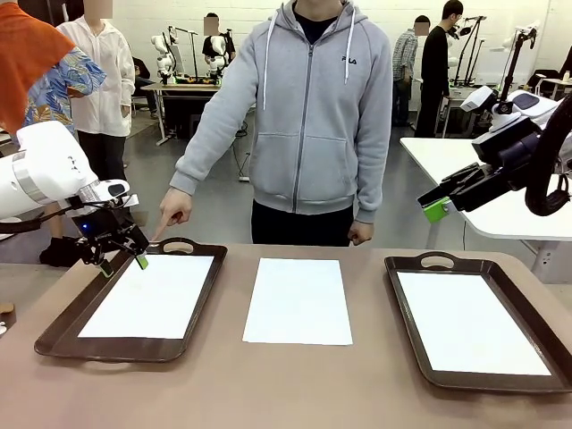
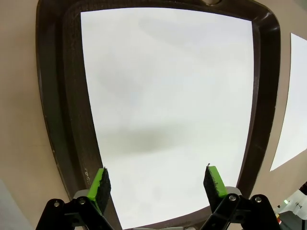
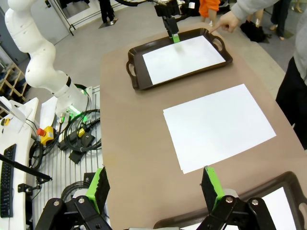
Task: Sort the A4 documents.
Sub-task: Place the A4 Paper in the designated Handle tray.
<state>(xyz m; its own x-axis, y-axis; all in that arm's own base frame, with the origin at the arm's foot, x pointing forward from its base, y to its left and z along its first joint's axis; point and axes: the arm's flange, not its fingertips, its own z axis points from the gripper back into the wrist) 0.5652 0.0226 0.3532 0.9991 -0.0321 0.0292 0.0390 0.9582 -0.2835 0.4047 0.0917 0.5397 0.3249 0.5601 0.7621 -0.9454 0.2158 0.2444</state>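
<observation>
Now the left end effector (image 1: 124, 264) hangs with its fingers spread wide and nothing between them. It is just above the far end of the sheet (image 1: 150, 297) lying in the left tray (image 1: 70, 322). A person's hand (image 1: 172, 210) points a finger at that tray's rim, close beside the green pads.

The right end effector (image 1: 438, 207) is likewise spread and empty, raised well above the right tray (image 1: 500, 382), which holds its own sheet (image 1: 469, 323). A loose sheet (image 1: 298, 300) lies flat on the worktop (image 1: 295, 393) between the trays.

The nearest danger looks to be that pointing finger, since a quick sideways move could strike it. Flat paper also gives the pads little to pinch, so they may skid, crease it, or push it across the smooth worktop.
</observation>
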